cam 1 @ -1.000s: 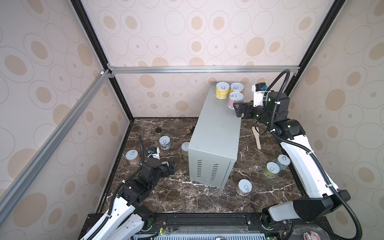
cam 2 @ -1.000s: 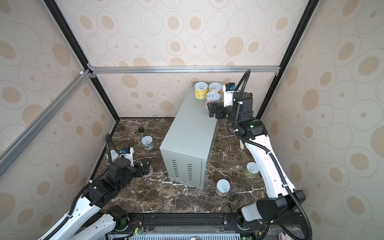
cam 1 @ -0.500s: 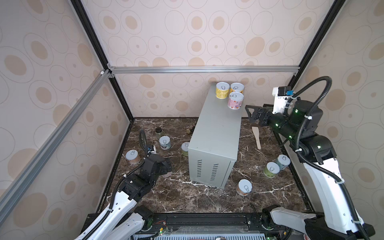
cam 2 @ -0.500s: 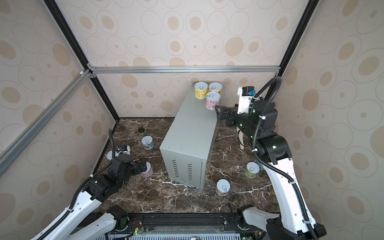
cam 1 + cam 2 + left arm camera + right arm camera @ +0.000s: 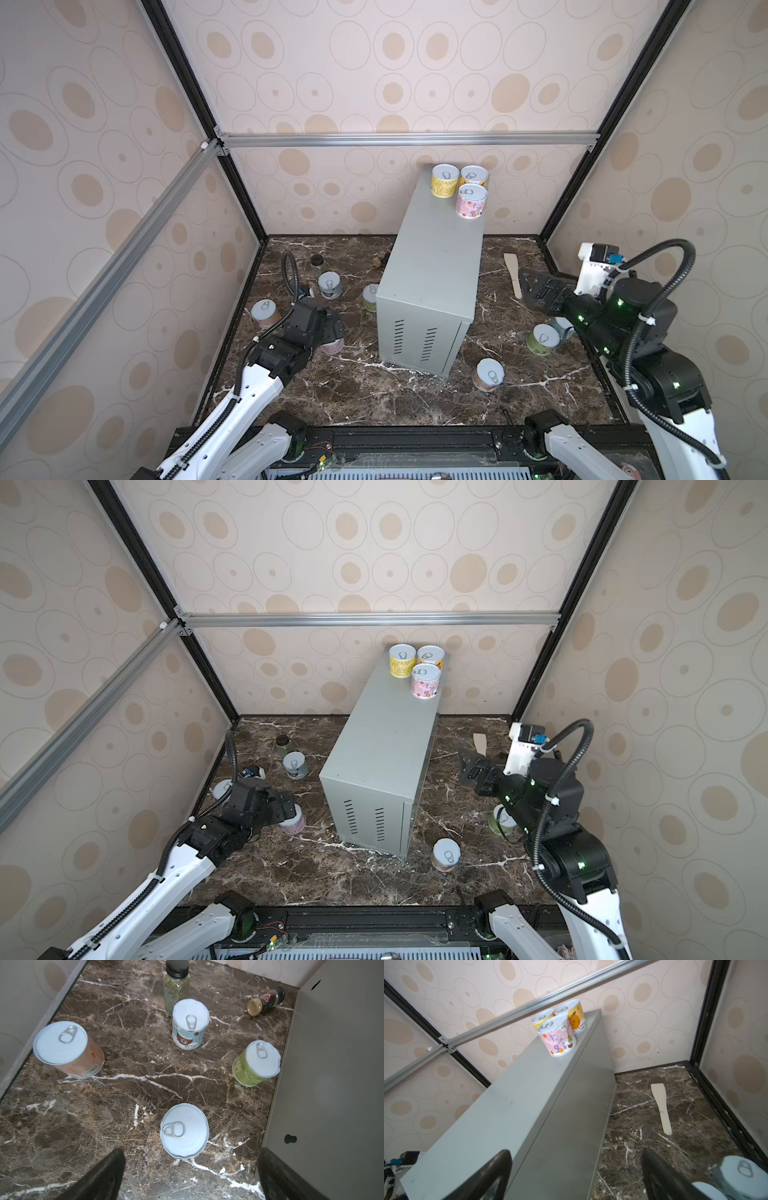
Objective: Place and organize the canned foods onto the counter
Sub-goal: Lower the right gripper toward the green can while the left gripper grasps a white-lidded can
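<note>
Left wrist: I log left gripper point(image 5: 191, 1167) spread wide above floor tin point(image 5: 184, 1130); right gripper point(image 5: 576, 1156) released, empty; three tins point(image 5: 471, 201) atop counter point(image 5: 436, 257).

White arm links point(image 5: 253, 390), black joints point(image 5: 640, 316), ribbed black cables point(image 5: 286, 270), green LEDs point(image 5: 618, 302), white zip ties point(image 5: 647, 322).

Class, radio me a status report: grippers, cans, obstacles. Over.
Left gripper open over pink can on marble. Right gripper open, empty, beside counter. Three cans on counter. Spatula on marble, nothing blocking.
</note>
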You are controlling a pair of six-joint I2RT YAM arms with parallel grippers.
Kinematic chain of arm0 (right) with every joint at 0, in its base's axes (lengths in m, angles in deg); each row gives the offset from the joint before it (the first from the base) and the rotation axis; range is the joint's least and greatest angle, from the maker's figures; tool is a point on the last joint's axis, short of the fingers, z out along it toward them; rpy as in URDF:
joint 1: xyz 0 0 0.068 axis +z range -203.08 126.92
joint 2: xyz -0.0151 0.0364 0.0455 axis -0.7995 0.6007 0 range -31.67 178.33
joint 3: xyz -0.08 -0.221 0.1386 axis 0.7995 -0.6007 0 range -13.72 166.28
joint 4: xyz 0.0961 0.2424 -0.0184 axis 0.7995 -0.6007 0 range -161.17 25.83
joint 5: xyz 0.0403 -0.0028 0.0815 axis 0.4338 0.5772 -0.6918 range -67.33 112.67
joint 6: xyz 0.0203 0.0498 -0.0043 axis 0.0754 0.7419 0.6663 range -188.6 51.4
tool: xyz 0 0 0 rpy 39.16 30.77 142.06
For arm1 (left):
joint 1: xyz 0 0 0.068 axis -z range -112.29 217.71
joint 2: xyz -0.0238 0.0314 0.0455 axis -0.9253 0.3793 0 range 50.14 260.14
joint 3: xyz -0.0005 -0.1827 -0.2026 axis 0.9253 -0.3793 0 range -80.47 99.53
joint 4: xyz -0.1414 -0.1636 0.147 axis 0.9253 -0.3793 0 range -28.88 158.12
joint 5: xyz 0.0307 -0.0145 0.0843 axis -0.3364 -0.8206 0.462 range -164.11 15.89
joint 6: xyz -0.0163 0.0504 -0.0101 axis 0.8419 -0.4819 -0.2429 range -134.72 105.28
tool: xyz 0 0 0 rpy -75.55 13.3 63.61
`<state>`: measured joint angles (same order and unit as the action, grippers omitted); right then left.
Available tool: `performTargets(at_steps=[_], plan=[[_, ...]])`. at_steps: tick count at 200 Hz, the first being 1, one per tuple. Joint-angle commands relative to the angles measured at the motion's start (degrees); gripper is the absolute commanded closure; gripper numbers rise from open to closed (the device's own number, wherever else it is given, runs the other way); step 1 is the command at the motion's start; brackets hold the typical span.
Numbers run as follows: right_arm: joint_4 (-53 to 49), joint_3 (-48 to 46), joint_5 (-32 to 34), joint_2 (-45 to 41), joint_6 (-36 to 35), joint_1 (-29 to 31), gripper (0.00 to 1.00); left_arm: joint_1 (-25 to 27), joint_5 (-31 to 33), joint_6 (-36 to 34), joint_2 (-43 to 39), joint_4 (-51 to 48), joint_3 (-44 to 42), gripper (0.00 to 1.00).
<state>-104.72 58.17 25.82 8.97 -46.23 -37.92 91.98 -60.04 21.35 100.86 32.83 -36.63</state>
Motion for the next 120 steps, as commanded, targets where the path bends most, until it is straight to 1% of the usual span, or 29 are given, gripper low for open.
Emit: performTargets(at_steps=[1, 32, 69, 91, 120], plan=[[-3.0, -4.7, 4.3, -3.1, 3.2, -0.3, 0.01, -1.5, -2.8, -1.4, 1.0, 2.6, -2.0, 0.01], [-2.1, -13.2, 5.7, -7.5, 7.1, -0.3, 0.01, -1.9, -3.2, -0.8, 2.7, 4.7, -3.3, 0.01], [3.5, -25.1, 5.8, -11.4, 13.4, -0.3, 0.01, -1.8, -2.6, 1.1, 4.7, 9.0, -7.0, 0.01], [6.3, -29.6, 5.4, -11.7, 15.5, -0.3, 0.01, -1.8, -2.0, 1.9, 5.9, 11.1, -8.7, 0.01], [8.9, -33.3, 3.8, -10.3, 16.4, -0.5, 0.01, -1.8, -1.4, 3.1, 6.6, 13.4, -11.1, 0.01]])
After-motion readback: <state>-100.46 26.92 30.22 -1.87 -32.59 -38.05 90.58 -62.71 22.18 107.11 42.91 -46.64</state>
